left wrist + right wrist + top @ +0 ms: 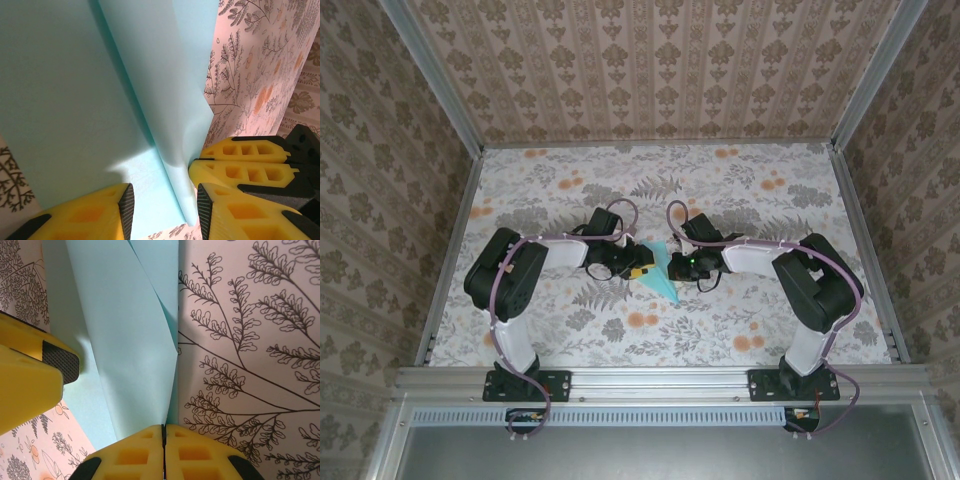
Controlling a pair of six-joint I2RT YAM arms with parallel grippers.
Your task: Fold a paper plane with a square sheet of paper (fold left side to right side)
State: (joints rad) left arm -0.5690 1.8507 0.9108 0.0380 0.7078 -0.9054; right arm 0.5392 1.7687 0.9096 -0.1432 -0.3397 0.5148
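The paper plane (661,272) is plain light-turquoise paper with no print, folded into a slim, pointed, kite-like shape. It lies close to the centre of the floral tabletop (720,190). Its long axis runs on a diagonal across the tabletop. The sharp tip points toward the tabletop's near edge and somewhat toward its right side, and the broader end faces the far edge. In the wrist views, overlapping layers meet along a straight crease, and one flap stands up off the tabletop with a slight curl at its edge. The right tool (163,429) is at the tabletop's centre, on the right side of the paper. Its yellow fingers are pressed together with the raised flap's edge pinched between them. The left tool (165,200) is at the centre on the left side, its jaws partly apart and straddling the paper. Whether either of the left tool's pads presses on the paper cannot be told.
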